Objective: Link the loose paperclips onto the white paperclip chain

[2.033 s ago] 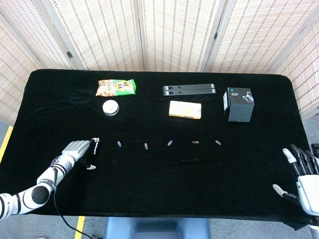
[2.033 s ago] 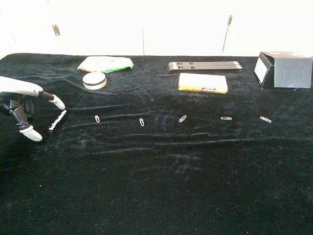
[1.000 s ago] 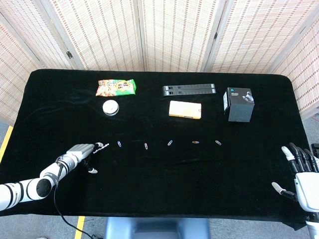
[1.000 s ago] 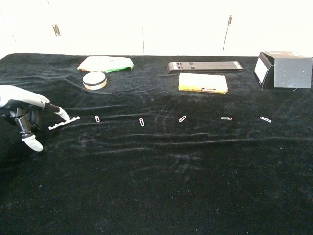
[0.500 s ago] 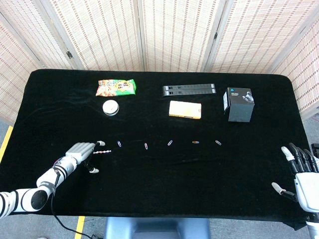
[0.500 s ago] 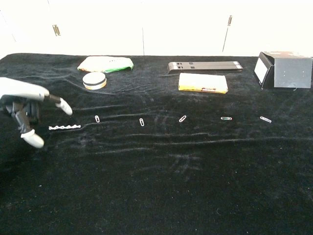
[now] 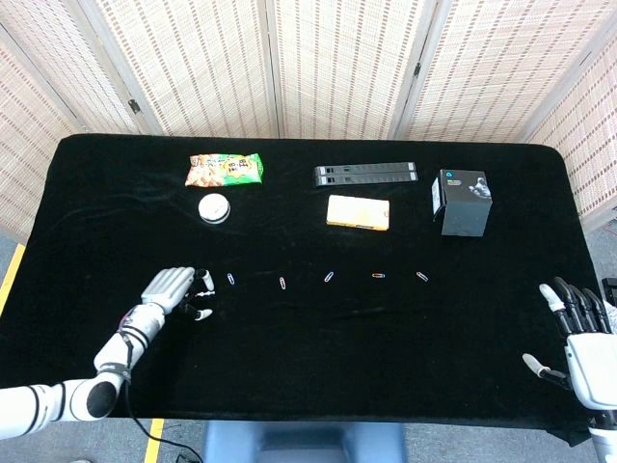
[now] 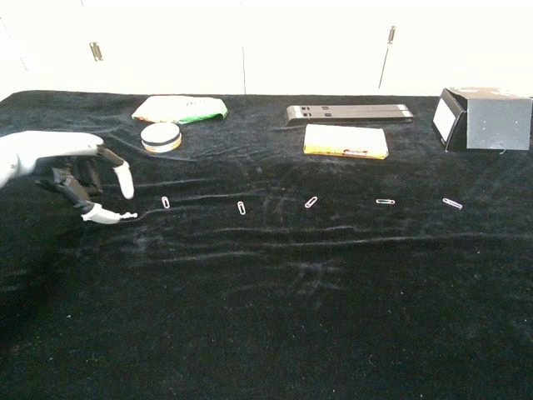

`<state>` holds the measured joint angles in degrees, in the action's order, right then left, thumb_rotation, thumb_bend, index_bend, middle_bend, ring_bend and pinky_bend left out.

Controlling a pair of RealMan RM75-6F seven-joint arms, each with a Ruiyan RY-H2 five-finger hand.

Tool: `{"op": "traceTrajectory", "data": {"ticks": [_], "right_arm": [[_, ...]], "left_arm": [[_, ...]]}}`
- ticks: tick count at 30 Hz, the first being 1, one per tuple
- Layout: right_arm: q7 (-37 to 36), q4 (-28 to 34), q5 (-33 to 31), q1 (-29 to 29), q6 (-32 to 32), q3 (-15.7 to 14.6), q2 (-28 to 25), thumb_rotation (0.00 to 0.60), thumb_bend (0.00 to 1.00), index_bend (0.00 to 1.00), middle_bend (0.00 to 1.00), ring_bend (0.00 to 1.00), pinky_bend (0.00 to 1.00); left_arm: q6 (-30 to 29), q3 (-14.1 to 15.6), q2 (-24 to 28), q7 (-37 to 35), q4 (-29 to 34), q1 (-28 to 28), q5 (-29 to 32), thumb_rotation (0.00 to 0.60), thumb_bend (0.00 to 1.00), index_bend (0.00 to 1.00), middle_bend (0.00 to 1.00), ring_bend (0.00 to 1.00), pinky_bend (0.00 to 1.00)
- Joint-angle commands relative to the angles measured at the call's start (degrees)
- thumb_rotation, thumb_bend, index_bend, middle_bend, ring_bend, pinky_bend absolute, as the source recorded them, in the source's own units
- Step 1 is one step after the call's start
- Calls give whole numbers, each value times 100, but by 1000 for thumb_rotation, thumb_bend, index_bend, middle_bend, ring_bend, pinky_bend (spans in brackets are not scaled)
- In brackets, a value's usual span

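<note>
Left hand [image 8: 79, 179] over white chain [image 8: 127, 216]

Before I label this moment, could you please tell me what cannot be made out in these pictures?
- White paperclip chain: mostly under the left hand in both views; whether it is gripped is unclear.
- Right hand: cut off by the head view's edge, absent from the chest view.
- Loose paperclips: too small to tell shape or wire ends.
- Black box: cropped by the chest view's right edge.

lower half of counter [image 7: 318, 367]: open black cloth | mid-frame: row of loose paperclips [image 7: 328, 277] crossed | upper frame: snack bag [image 7: 224, 169], black box [image 7: 461, 201] blocked
</note>
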<state>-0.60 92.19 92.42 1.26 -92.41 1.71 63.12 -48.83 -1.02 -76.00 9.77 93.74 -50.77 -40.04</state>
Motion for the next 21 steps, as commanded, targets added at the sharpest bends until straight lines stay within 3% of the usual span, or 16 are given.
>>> {"op": "traceTrajectory", "data": {"ticks": [1,11,21], "right_arm": [[-48,-15,-10,8,-10,0,-19,592,0,0,0,0,0],[-158,-35,-35,14,-15,5,-60,592,0,0,0,0,0],[-125,-24,-42,1,13,1,-51,592,0,0,0,0,0]], "left_arm": [[-435,-116,-422,527,-134,-91,408,600,292,471,1000,1000,1000],[-863,-242,-940,1463,-514,-158,973,600,345,468,1000,1000,1000],[-982,-326,-1072,1867,-674,-61,1050,600,372,468,1000,1000,1000]]}}
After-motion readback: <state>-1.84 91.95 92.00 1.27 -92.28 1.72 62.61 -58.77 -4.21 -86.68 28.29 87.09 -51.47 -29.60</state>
